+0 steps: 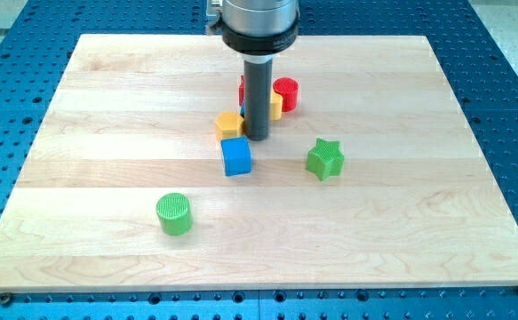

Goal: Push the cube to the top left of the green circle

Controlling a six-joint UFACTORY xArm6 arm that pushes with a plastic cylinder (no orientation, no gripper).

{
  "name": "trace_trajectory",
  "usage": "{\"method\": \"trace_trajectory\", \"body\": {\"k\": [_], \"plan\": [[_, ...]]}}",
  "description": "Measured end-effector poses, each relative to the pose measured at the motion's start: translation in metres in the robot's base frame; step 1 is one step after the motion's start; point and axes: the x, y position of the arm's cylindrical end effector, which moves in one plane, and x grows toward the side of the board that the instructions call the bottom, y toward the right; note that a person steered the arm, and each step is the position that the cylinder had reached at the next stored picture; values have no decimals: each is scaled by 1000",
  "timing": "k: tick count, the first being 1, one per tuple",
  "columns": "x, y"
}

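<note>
A blue cube [236, 156] lies near the middle of the wooden board. A green circle [174, 213] stands toward the view's bottom left, well apart from the cube. My tip [257, 138] rests on the board just above and to the right of the blue cube, close to its top right corner. Whether the tip touches the cube cannot be told.
A green star [326, 159] lies to the right of the cube. A yellow block [229, 124] sits just left of the rod. A red cylinder [286, 93], another yellow block [276, 106] and a red block [243, 89] cluster behind the rod, partly hidden.
</note>
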Motion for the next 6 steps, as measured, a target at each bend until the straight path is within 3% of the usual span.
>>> {"method": "trace_trajectory", "body": {"k": [1, 2, 4, 5, 6], "plan": [[2, -13], [17, 27], [94, -76], [114, -154], [98, -174]]}}
